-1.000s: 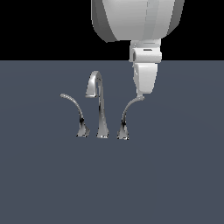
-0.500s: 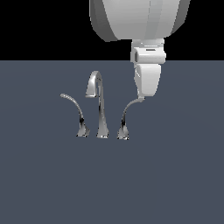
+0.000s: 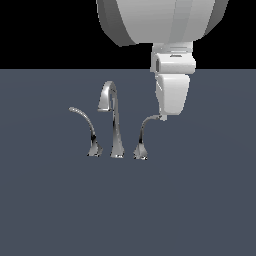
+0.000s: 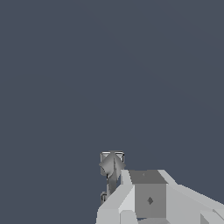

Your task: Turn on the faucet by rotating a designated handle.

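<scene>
**While the fingers meet the lever tip, the turn itself is already under way**

Although the chrome faucet (image 3: 114, 122) stands whole on the grey surface (image 3: 200, 200), only one of its parts matters: the handle (image 3: 144, 135), the curved lever on the exterior view's right of the tall spout (image 3: 111, 107), its thin tip sweeping toward that same side. The gripper (image 3: 170, 112) hangs straight above that tip, its lower end touching or just overlapping it. Whether the jaws stand apart or together I cannot tell; the exterior view shows one solid white block and the wrist view shows only the hand's housing beside a chrome piece (image 4: 112, 168). The mirror lever (image 3: 85, 130) on the exterior view's left is well apart and untouched.

By my judgement the step in hand is turning the handle. The next move calls for a further sideways push on the tip, sweeping it round its flared base without slipping off the slim chrome
</scene>
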Controlling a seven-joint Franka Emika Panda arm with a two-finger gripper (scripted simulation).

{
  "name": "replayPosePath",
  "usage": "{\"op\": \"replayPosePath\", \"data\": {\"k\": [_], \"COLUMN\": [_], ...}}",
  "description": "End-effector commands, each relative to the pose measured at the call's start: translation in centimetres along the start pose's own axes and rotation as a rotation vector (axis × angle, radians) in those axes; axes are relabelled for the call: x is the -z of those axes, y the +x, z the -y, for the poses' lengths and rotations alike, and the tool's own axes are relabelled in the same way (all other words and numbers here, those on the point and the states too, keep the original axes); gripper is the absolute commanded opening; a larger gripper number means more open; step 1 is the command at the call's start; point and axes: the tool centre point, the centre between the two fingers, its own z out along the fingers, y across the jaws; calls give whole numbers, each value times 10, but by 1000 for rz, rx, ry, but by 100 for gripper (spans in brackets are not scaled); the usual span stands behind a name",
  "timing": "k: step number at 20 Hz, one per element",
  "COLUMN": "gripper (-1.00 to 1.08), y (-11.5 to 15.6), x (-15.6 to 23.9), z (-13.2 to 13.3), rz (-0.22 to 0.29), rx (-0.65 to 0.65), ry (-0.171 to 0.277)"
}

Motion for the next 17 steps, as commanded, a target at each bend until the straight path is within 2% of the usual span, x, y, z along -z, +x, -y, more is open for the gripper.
{"op": "replayPosePath", "data": {"k": [1, 3, 5, 17], "gripper": [-100, -100, -100, -100], "y": [-10, -12, -5, -57], "x": [1, 1, 0, 1], "z": [-13, -20, -14, -41], "rz": [1, 1, 1, 1], "rx": [14, 13, 2, 12], "ry": [-9, -10, -4, -11]}}
